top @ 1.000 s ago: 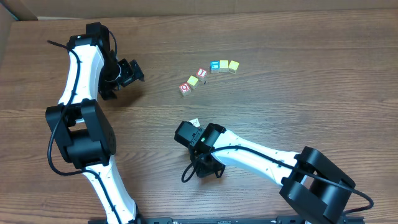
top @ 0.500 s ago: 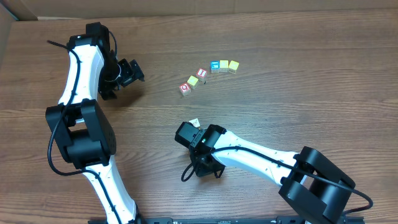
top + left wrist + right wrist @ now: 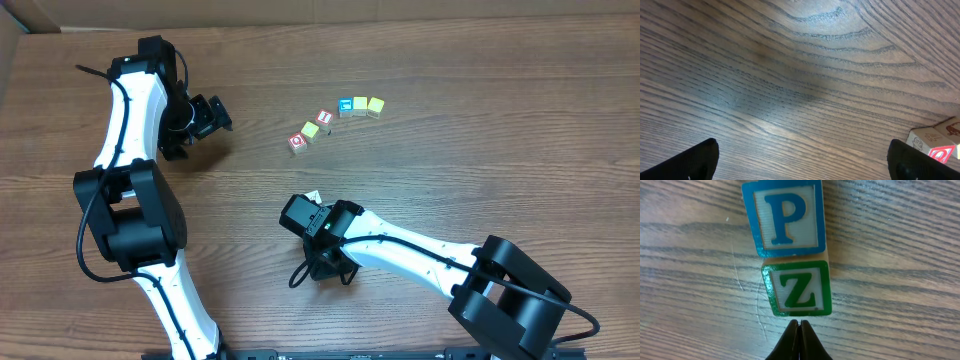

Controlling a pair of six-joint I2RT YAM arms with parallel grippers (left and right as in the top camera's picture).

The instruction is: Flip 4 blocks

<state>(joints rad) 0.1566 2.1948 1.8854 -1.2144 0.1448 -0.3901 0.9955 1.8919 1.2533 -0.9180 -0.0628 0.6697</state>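
Right hand (image 3: 798, 328): fingers pressed together into one thin point, pinching nothing, low over the tabletop (image 3: 900, 240). Green Z block (image 3: 797, 291) lies just ahead of the tips, not touching them. Blue P block (image 3: 789, 217) sits directly beyond and touches it. Both are letter-up. The closed tips probably serve as a wedge to tip the Z block over. Left hand (image 3: 805, 162): fingers spread wide, empty, probably waiting. A red-faced cube (image 3: 939, 146) lies well away from the fingers.
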